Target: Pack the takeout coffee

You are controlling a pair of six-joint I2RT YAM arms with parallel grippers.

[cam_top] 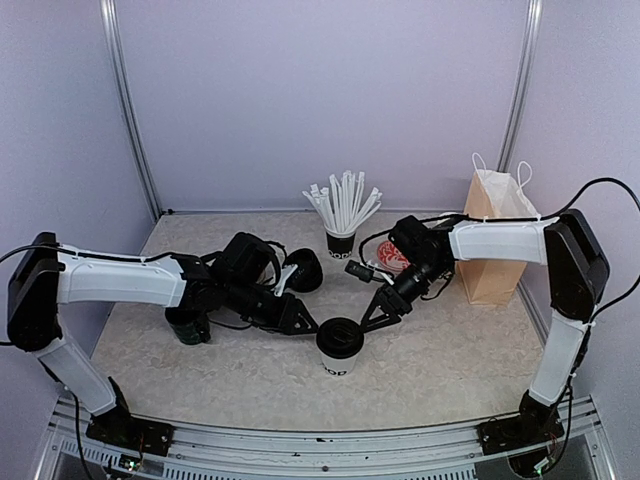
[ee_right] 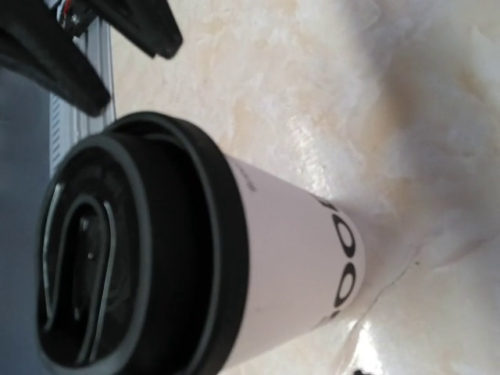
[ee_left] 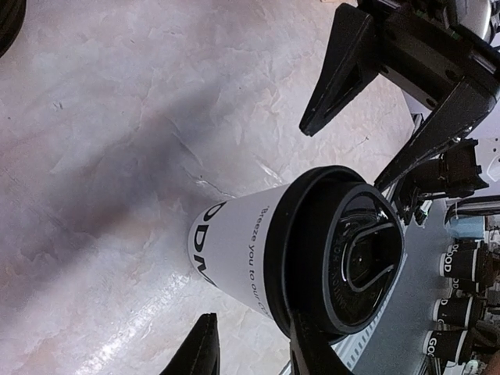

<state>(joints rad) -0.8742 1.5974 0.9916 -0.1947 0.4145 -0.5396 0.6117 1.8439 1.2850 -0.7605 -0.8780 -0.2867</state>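
While the takeout coffee (cam_top: 340, 346) stands upright on the worktop (cam_top: 455, 370) between the open left end effector (cam_top: 301, 326) and open right end effector (cam_top: 384, 316), uneven closure could tip it.

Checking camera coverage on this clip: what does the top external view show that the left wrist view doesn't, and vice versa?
Only top external: the brown paper bag and the cup of white straws. Only left wrist: the small print on the white cup and the moulded detail of its black lid. Both: that lidded cup, with the open left gripper and open right gripper on either side of it.
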